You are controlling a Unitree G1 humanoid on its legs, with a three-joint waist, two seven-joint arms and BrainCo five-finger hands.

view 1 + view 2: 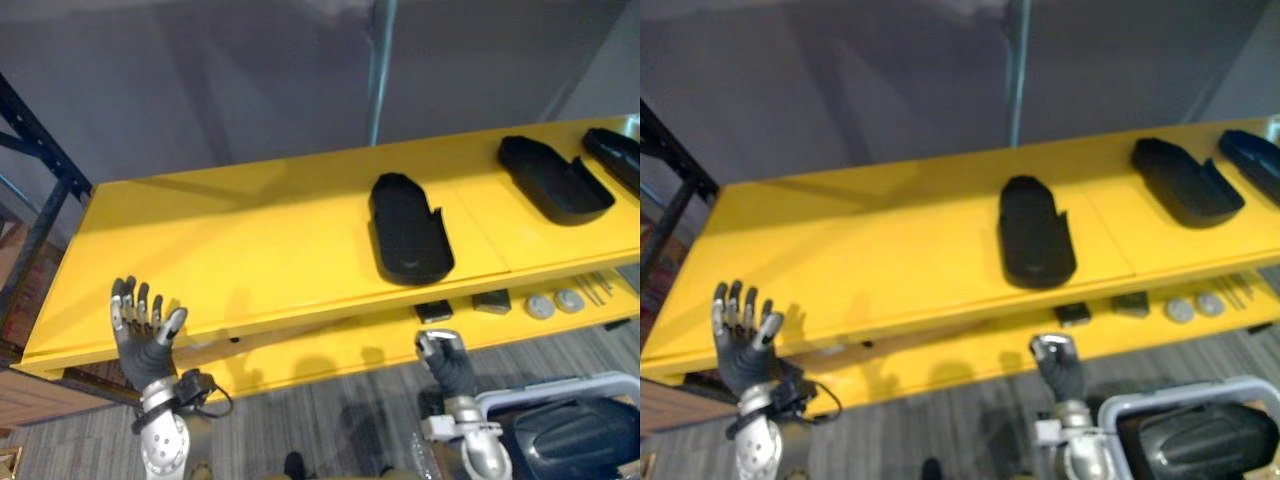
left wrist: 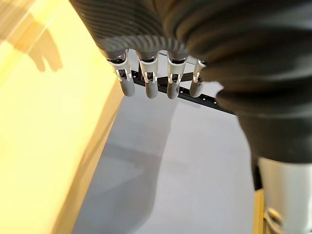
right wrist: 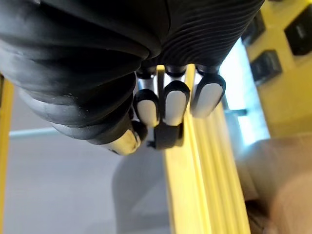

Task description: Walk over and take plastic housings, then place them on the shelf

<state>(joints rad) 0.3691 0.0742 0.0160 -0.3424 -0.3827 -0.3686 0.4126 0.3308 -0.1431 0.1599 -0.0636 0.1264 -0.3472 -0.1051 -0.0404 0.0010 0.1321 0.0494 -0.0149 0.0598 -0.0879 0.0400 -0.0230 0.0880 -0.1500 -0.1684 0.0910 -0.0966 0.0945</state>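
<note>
Three plastic housings (image 1: 410,230) on yellow shelf (image 1: 230,250), beyond curled right hand (image 1: 447,362).

Both eyes share the shelf (image 1: 250,250) from above; wrist views look close.

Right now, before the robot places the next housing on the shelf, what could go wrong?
1. The curled right hand sits just in front of the lower shelf; lifting straight up, it may hit the top shelf.
2. The leftmost housing lies with its near end close to the top shelf's front edge, so a nudge could push it off.
3. The open left hand, raised by that edge, might catch it.
</note>
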